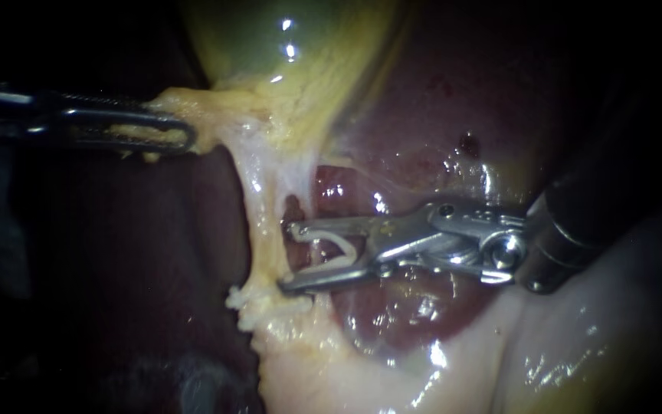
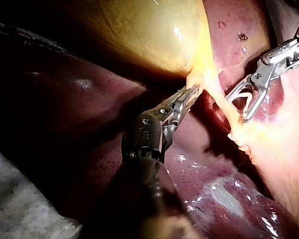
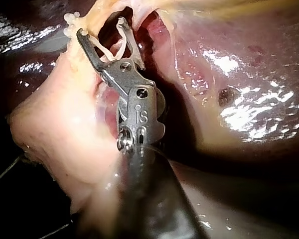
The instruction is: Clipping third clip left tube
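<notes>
A pale yellowish tube (image 1: 263, 230) runs down from the gallbladder (image 1: 270, 46) to fatty tissue below. My left instrument (image 1: 181, 138) comes in from the left, its jaws shut on yellow tissue at the gallbladder's lower end, which is stretched leftward. My right instrument (image 1: 287, 257) comes in from the right with its jaws standing wide apart, holding an open white clip (image 1: 339, 253). Its tips reach the tube's right edge. The right wrist view shows the clip (image 3: 114, 47) seated between those jaws (image 3: 101, 27). In the left wrist view the tube (image 2: 224, 102) passes just in front of them (image 2: 237, 109).
Dark red liver (image 1: 423, 115) lies behind and around the tube, with a small dark spot (image 1: 469, 144). Pale glistening tissue (image 1: 576, 345) fills the lower right. White gauze (image 2: 20, 209) lies beside the left instrument's shaft.
</notes>
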Motion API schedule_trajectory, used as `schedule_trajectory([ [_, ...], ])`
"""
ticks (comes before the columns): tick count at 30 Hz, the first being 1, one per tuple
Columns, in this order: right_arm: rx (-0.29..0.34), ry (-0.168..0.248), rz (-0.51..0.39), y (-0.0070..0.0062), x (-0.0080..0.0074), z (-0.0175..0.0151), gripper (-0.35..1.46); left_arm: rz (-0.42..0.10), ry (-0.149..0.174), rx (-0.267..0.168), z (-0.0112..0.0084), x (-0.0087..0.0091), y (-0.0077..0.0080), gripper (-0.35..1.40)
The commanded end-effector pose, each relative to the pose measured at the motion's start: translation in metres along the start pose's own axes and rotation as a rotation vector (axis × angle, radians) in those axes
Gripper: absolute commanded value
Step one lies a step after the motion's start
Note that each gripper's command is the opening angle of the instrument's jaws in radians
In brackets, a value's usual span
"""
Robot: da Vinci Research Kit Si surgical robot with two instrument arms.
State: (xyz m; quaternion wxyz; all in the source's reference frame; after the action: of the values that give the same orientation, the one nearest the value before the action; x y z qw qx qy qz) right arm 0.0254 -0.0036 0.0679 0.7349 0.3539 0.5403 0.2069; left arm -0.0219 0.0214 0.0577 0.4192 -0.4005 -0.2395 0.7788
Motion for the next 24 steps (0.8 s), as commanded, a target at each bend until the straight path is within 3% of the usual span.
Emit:
schedule_trajectory([
  [1,0.0,-0.001,-0.001,0.0001,-0.0001,0.0001,0.5,0.0,0.0,0.0,0.0,0.0,0.0,-0.35],
  [24,0.018,-0.006,0.032,0.0014,0.0005,0.003,0.5,0.0,0.0,0.0,0.0001,0.0,0.0,-0.35],
])
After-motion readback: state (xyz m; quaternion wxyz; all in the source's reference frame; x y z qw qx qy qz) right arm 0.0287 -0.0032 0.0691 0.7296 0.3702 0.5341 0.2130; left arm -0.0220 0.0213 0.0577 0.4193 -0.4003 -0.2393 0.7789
